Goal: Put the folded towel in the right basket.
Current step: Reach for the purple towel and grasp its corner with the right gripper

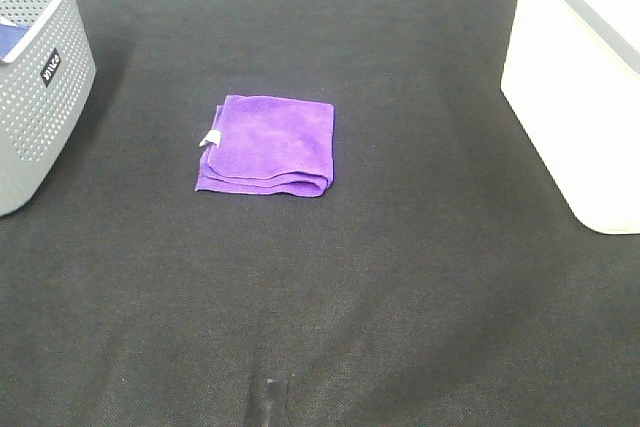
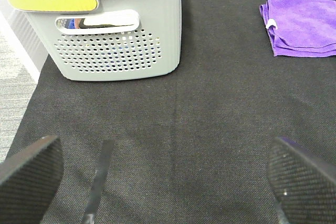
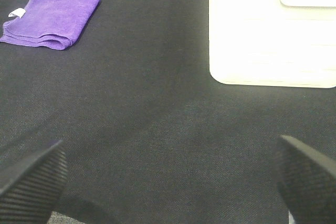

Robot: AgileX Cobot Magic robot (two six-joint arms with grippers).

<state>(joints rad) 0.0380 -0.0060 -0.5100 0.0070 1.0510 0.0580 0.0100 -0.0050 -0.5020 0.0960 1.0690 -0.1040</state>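
Observation:
A folded purple towel (image 1: 267, 144) with a small white tag lies flat on the black cloth near the middle of the table. It also shows in the left wrist view (image 2: 302, 26) and the right wrist view (image 3: 50, 18). The white right basket (image 1: 580, 77) stands at the right edge; its side with a handle slot shows in the right wrist view (image 3: 273, 30). My left gripper (image 2: 168, 182) is open and empty, well short of the towel. My right gripper (image 3: 168, 182) is open and empty, between towel and basket. Neither gripper shows in the exterior view.
A grey perforated basket (image 1: 40, 77) stands at the left edge, with a yellow rim and blue cloth inside in the left wrist view (image 2: 115, 35). The black cloth (image 1: 400, 297) covers the table. A pale floor strip (image 2: 13, 77) lies beyond its left edge.

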